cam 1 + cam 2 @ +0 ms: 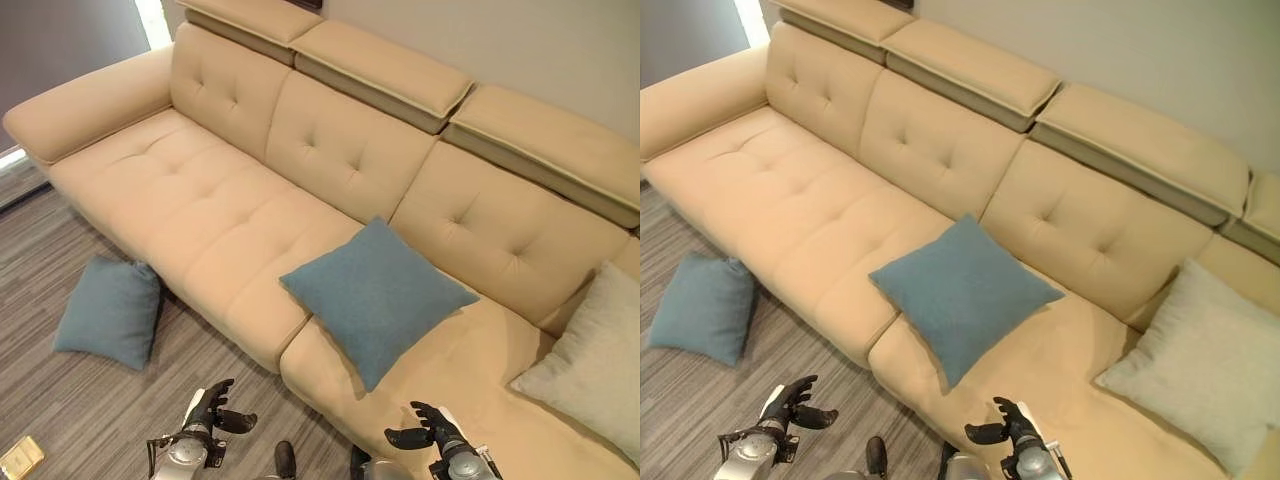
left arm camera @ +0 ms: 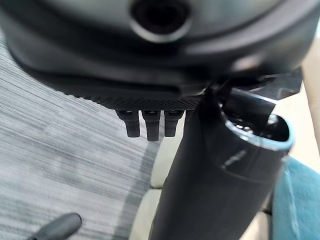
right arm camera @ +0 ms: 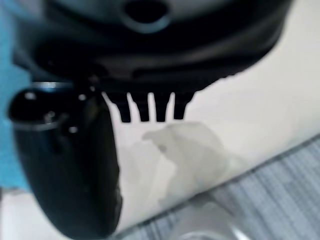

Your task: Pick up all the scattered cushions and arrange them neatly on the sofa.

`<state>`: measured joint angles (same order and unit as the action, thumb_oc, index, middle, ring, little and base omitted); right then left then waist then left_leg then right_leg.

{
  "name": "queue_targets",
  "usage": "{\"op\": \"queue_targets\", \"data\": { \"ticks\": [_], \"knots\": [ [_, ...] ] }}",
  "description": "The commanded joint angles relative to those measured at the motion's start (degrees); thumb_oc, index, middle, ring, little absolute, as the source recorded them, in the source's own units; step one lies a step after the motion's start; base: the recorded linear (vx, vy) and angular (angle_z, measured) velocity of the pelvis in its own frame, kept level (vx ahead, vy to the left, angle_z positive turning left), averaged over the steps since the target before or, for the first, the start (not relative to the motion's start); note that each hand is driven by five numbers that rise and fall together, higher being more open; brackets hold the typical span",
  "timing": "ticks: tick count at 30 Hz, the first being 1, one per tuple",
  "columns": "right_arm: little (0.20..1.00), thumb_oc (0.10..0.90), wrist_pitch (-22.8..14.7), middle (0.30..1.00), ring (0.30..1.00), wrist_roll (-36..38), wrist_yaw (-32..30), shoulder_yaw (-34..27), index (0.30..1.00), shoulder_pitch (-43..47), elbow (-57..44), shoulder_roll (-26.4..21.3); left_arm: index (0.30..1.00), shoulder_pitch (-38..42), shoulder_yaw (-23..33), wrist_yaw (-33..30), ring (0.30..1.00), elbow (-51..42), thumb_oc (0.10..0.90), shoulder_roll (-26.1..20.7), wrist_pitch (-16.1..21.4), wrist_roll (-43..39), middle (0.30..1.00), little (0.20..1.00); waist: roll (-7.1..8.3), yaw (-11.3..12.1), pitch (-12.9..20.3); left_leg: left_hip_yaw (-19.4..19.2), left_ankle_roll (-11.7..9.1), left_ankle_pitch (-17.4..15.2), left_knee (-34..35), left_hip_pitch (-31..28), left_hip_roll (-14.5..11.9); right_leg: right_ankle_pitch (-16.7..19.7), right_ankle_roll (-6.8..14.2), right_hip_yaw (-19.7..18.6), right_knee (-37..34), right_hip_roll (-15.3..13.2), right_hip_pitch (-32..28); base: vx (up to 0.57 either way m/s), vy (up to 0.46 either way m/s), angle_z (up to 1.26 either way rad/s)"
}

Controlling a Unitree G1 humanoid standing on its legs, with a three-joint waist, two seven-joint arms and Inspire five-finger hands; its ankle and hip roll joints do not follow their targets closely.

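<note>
A blue cushion (image 1: 378,296) lies flat on the beige sofa (image 1: 190,190), on the seat right of the middle. A second blue cushion (image 1: 110,312) leans on the floor against the sofa's front, at the left. A pale grey cushion (image 1: 592,362) rests on the seat at the far right. My left hand (image 1: 212,410) hovers over the floor at the lower edge, fingers relaxed and holding nothing. My right hand (image 1: 428,428) hangs over the seat's front edge below the flat blue cushion, also open and empty.
The floor (image 1: 60,420) is grey striped carpet. A small tan object (image 1: 20,458) lies on it at the lower left corner. The sofa's armrest (image 1: 80,110) closes off the far left. A wall runs behind the backrest.
</note>
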<state>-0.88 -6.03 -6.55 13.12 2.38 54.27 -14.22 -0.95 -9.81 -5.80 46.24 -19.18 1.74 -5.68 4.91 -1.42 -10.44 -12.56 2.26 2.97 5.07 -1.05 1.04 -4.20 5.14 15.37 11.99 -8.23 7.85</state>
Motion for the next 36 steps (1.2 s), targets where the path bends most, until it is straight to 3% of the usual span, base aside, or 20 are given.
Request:
{"op": "queue_targets", "data": {
  "ticks": [1,3,5,7,9,11,14,15,16,18,20,21,24,25,26,29,32,34,35,36],
  "knots": [
    [0.9,0.8,-2.56,0.9,0.9,1.93,-3.06,-1.65,0.9,0.24,-5.7,-4.17,0.9,-0.98,0.35,-0.48,0.9,-3.07,0.8,0.39,2.91,-1.25,0.9,0.9,1.19,-0.12,2.33,5.19,-1.38,-10.59,-11.19,3.79,-0.35,0.37,-0.9,-3.09,-5.44,4.21,-2.76,0.05,-0.031,-0.59],
    [0.9,0.8,-2.52,0.9,0.9,2.38,-3.2,-2.24,0.9,-0.33,-6.62,-4.46,0.9,-1.47,0.41,-0.04,0.9,-3.51,0.8,0.76,2.69,-1.28,0.9,0.9,1.51,-0.34,2.53,4.37,-2.22,-11.51,-15.25,4.76,-0.87,0.13,-1.68,-3.41,-7.41,4.46,-4.47,0.06,-0.074,-0.14],
    [0.9,0.8,-2.56,0.9,0.9,3.25,-3.47,-2.84,0.9,-0.32,-8.3,-5.41,0.9,-1.27,-0.09,-0.01,0.9,-4.74,0.8,0.99,2.7,-1.79,0.9,0.9,1.66,-0.04,0.9,4.9,-4.48,-8.36,-26.75,9.72,-2.44,0.52,-2.97,-4.6,-7.64,4.75,-5.42,-0.01,-0.068,-0.14],
    [0.9,0.8,-2.53,0.9,0.9,3.82,-3.67,-2.74,0.9,0.15,-8.49,-5.82,0.9,-0.94,-0.39,-0.14,0.9,-4.87,0.8,1.27,2.7,-2.27,0.9,0.9,1.44,0.1,0.67,6.41,-4.14,-9.07,-28.25,10.88,-2.43,0.08,-3.38,-5.5,-8.2,5.26,-5.85,-0.02,0.003,-0.26],
    [0.9,0.8,-2.33,0.9,0.9,3.66,-3.59,-2.56,0.9,0.42,-8.24,-5.99,0.9,-0.84,-0.52,-0.14,0.9,-4.84,0.8,1.39,2.57,-2.34,0.9,0.9,1.43,0.14,0.92,7.29,-3.9,-9.23,-27.18,11.16,-2.24,-0.01,-3.29,-5.98,-8.3,5.13,-5.87,0.05,0.058,-0.36],
    [0.9,0.8,-2.12,0.9,0.9,3.54,-3.39,-2.5,0.9,0.46,-7.45,-6.67,0.9,-0.92,-0.97,0.01,0.9,-4.34,0.8,1.64,2.35,-2.73,0.9,0.9,1.51,-0.07,1.82,8.48,-3.81,-10.41,-21.83,10.26,-4.02,-0.55,-2.49,-7.04,-8.38,4.22,-6.53,0.15,0.143,-0.24],
    [0.9,0.8,-1.99,0.9,0.9,3.64,-3.6,-2.54,0.9,0.31,-7.49,-6.8,0.9,-0.83,-1.59,-0.48,0.9,-4.68,0.8,1.74,2.49,-3.65,0.9,0.9,1.22,0.5,2.09,13.91,-5.65,-6.21,-15.26,11.13,-6.16,-0.81,-1.84,-8.73,-8.61,4.17,-7.22,0.13,0.132,-0.13],
    [0.9,0.8,-1.99,0.9,0.9,3.64,-3.6,-2.54,0.9,0.29,-7.5,-6.8,0.9,-0.84,-1.6,-0.49,0.9,-4.67,0.8,1.75,2.49,-3.66,0.9,0.9,1.24,0.49,2.02,13.92,-5.69,-6.09,-14.99,10.9,-6.15,-0.86,-1.86,-8.71,-8.59,4.17,-7.33,0.13,0.209,-0.36],
    [0.9,0.8,-1.89,0.9,0.9,3.34,-3.72,-2.4,0.9,0.41,-7.32,-6.93,0.9,-0.88,-1.93,-0.52,0.9,-5.12,0.8,2.04,2.61,-4.15,0.9,0.9,0.54,1.28,2.02,19.57,-6.44,-3.94,-11.24,11.36,-6.35,-1.12,-1.52,-10.43,-8.51,4.29,-7.49,0.11,0.205,-0.49],
    [0.9,0.8,-1.84,0.9,0.9,2.84,-3.73,-2.36,0.9,0.59,-7.12,-7.4,0.9,-0.78,-2.2,-0.46,0.9,-5.14,0.8,2.45,2.88,-4.29,0.9,0.9,-0.03,1.67,1.79,24.03,-7.04,-3.69,-10.4,11.4,-5.46,-1.45,-1.08,-12.3,-7.87,4.05,-7.48,0.1,0.233,-0.5],
    [0.9,0.8,-1.88,0.9,0.9,2.63,-3.68,-2.63,0.9,0.68,-6.97,-7.34,0.9,-0.62,-2.49,-0.31,0.9,-4.63,0.8,2.72,2.92,-3.89,0.9,0.9,-0.45,1.49,2.08,24.03,-7.11,-4.14,-9.11,10.56,-5.5,-1.71,-0.62,-12.73,-7.88,3.69,-7.71,0.1,0.283,-0.7],
    [0.9,0.8,-1.65,0.9,0.9,2.47,-3.58,-2.95,0.9,0.63,-6.63,-6.89,0.9,-0.58,-2.73,-0.01,0.9,-3.68,0.8,2.75,2.75,-3.2,0.9,0.9,-0.77,1.3,2.75,23.05,-6.91,-4.52,-8.86,9.53,-5.07,-1.29,0.39,-13.38,-7.78,2.03,-7.6,0.17,0.58,-0.56],
    [0.9,0.8,-1.31,0.9,0.9,1.52,-4.16,-2.71,0.9,1.6,-6.07,-6.11,0.9,0.34,-2.76,-0.48,0.9,-2.38,0.8,1.77,3.27,-2.43,0.9,0.9,-0.67,1.59,2.98,19.61,-4.76,-6.14,-8.24,8.65,-2.86,0.92,2.77,-15.1,-7.21,-1.11,-5.15,0.04,0.475,-0.4],
    [0.9,0.8,-0.93,0.9,0.9,0.47,-4.47,-2.17,0.9,2.79,-5.45,-6.22,0.9,0.65,-2.18,-0.87,0.9,-2.23,0.8,1.07,3.46,-2.26,0.9,0.9,-0.67,1.99,2.61,17.06,-3.75,-6.74,-8.12,8.08,-2.3,3.16,3.89,-14.89,-6.36,-2.62,-2.91,-0.04,0.307,-0.88],
    [0.9,0.8,-0.93,0.9,0.9,0.47,-4.47,-2.17,0.9,2.8,-5.45,-6.22,0.9,0.66,-2.17,-0.87,0.9,-2.22,0.8,1.07,3.47,-2.26,0.9,0.9,-0.65,2.11,2.6,16.94,-3.74,-6.75,-8.11,8.05,-2.31,3.17,3.9,-15.02,-6.33,-2.61,-2.85,-0.07,0.261,-1.14],
    [0.9,0.8,-1.17,0.9,0.9,0.6,-5.68,-2.9,0.9,3.91,-5.69,-6.31,0.9,0.84,-0.9,-1.78,0.9,-2.65,0.8,-0.29,3.95,-2.77,0.9,0.9,-1.34,3.07,1.78,13.57,-2.75,-6.98,-7.52,7.59,-2.42,4.5,3.6,-8.74,-4.06,-4.77,-0.56,-0.06,0.194,-0.93],
    [0.9,0.8,-1.37,0.9,0.9,0.39,-6.95,-4.11,0.9,3.94,-6.7,-7.3,0.9,-0.19,0.82,-2.39,0.9,-3.5,0.8,-1.03,4.12,-3.24,0.9,0.9,-1.8,3.45,1.54,11.41,-1.8,-6.83,-6.14,6.16,-2.03,2.41,2.33,-3.97,-0.33,-3.38,-0.61,-0.03,0.172,-0.55],
    [0.9,0.8,-1.36,0.9,0.9,0.39,-6.94,-4.12,0.9,3.95,-6.71,-7.3,0.9,-0.18,0.82,-2.39,0.9,-3.5,0.8,-1.04,4.11,-3.24,0.9,0.9,-1.8,3.43,1.69,11.43,-1.79,-6.71,-6.12,6.36,-2.03,2.57,2.33,-3.95,-0.47,-3.37,-0.46,-0.01,0.065,-0.38],
    [0.9,0.8,-1.59,0.9,0.9,1.31,-8.35,-6.12,0.9,3.34,-9.72,-7.42,0.9,-2.11,3.29,-3.11,0.9,-4.2,0.8,-1.13,4.26,-4.54,0.9,0.9,-1.35,4.56,2.33,8.9,-1.79,-6.69,-4.28,5.0,-1.09,1.01,1.89,1.77,-3.88,-2.21,-2.45,0.0,0.069,-0.35],
    [0.9,0.8,-1.55,0.9,0.9,1.3,-8.35,-6.13,0.9,3.26,-9.79,-7.41,0.9,-2.16,3.28,-3.1,0.9,-4.22,0.8,-1.14,4.25,-4.55,0.9,0.9,-1.39,4.57,2.09,8.92,-1.83,-6.78,-4.2,4.6,-1.14,0.93,1.89,1.81,-3.97,-2.15,-2.86,0.01,0.051,-0.31]
  ]
}}
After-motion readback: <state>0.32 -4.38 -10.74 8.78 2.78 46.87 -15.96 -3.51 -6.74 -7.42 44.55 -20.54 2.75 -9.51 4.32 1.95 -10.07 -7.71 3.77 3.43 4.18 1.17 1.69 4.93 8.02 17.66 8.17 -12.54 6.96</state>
